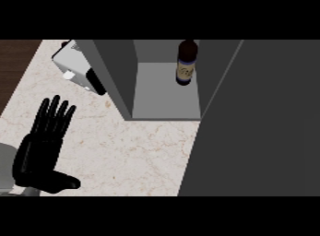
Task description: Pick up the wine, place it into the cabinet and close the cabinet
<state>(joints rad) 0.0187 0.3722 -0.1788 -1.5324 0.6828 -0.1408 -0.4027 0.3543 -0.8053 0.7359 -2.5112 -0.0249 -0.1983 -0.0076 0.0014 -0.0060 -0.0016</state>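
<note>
The wine bottle [185, 62], dark with a pale label, stands upright on the grey shelf inside the cabinet [163, 94] at the top middle of the head view. No hand touches it. The cabinet's dark grey door [264, 120] fills the right side of the view and covers the counter there. My left hand [45, 138] is open at the lower left, fingers straight and pointing up the view, well left of the cabinet. My right hand does not show.
A white and black appliance [77, 67] sits on the marble counter [128, 147] just left of the cabinet's side wall. Dark wooden floor [6, 73] lies beyond the counter's left edge.
</note>
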